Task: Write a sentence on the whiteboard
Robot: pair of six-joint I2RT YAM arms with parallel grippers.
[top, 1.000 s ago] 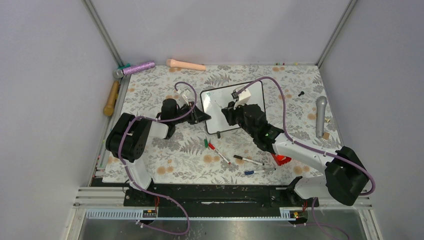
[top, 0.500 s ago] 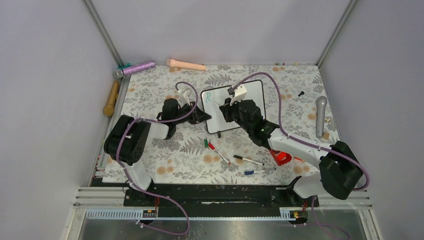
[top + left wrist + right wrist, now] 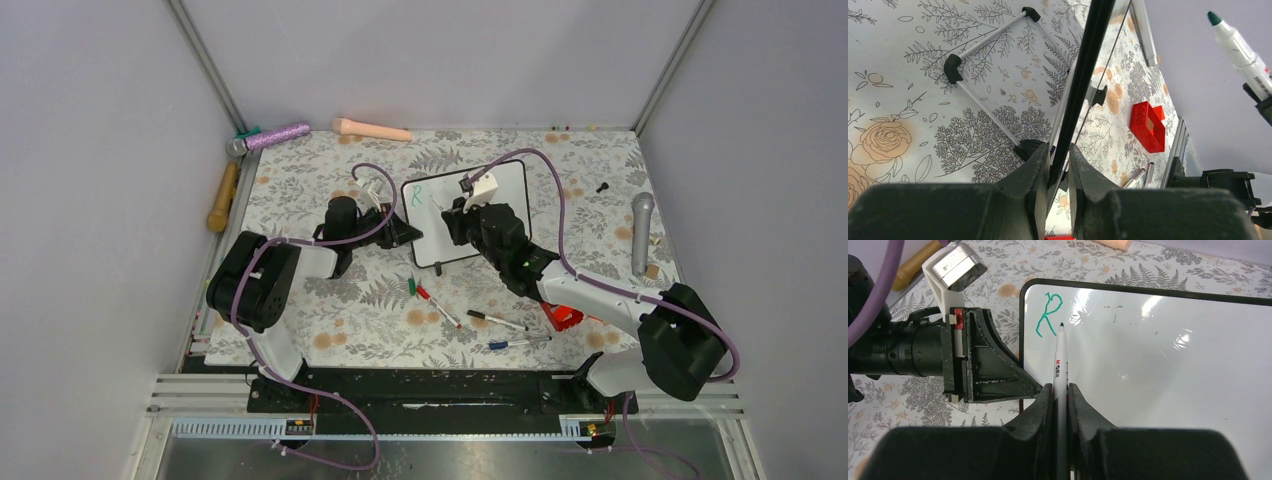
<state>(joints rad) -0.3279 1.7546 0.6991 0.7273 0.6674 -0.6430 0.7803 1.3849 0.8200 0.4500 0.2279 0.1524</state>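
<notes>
Green "R" at ten o'clock on the whiteboard; right gripper clamps a green marker, left gripper clamps the whiteboard edge.

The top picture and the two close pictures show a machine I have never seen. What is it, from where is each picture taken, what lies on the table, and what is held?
It is a robot with two arms bolted at a table's near edge. The top picture looks down from above and behind them; each close picture comes from a camera on one wrist, so its own two fingers show at the bottom. The left gripper is clamped on the edge of a small white board with a thin black frame. The right gripper is shut on a white marker with a green tip, near a green letter R. On the flowered tablecloth lie several loose pens and a red block.
</notes>
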